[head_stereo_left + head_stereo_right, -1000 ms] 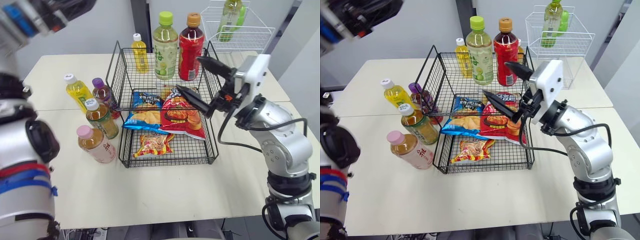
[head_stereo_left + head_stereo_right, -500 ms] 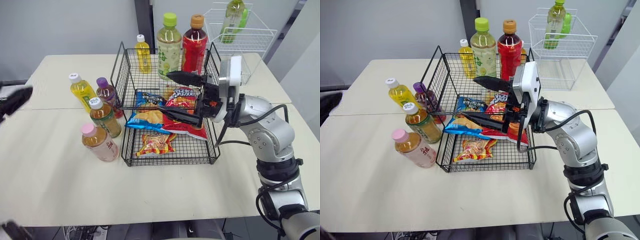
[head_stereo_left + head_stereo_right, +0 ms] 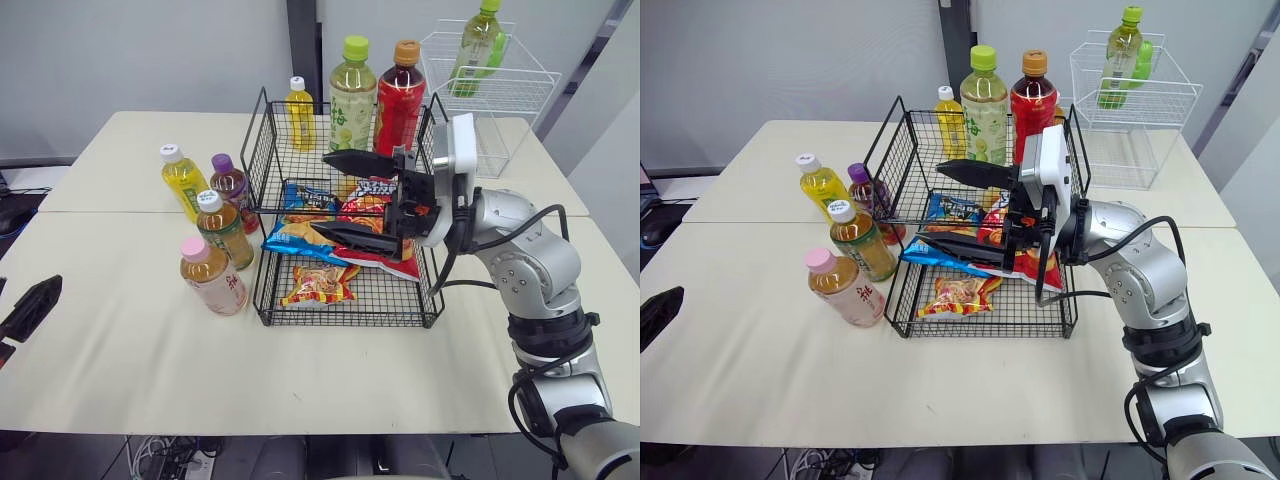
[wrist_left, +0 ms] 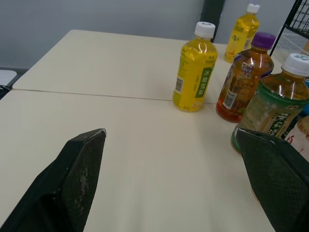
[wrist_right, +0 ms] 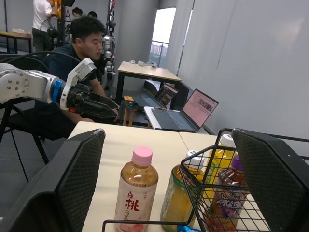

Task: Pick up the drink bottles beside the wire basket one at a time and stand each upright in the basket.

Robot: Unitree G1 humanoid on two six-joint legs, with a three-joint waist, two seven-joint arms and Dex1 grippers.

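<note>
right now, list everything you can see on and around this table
table: one, cream, under everything
black wire basket: one, mid-table
snack bags: at least three, blue, red, orange, lying in the black wire basket
side bottles: four, yellow, purple-capped amber, green tea, pink-capped peach, standing left of the basket
far bottles: four, small yellow, pale green, red, one mostly hidden behind the red, upright at the basket's far side; in or behind it, cannot tell
white wire basket: one, far right corner
green bottle: one, in the white wire basket
people: several, the nearest in a dark shirt, seated past the table
right gripper: black, open, above the snack bags
left gripper: black, open, low over the table's left
</note>
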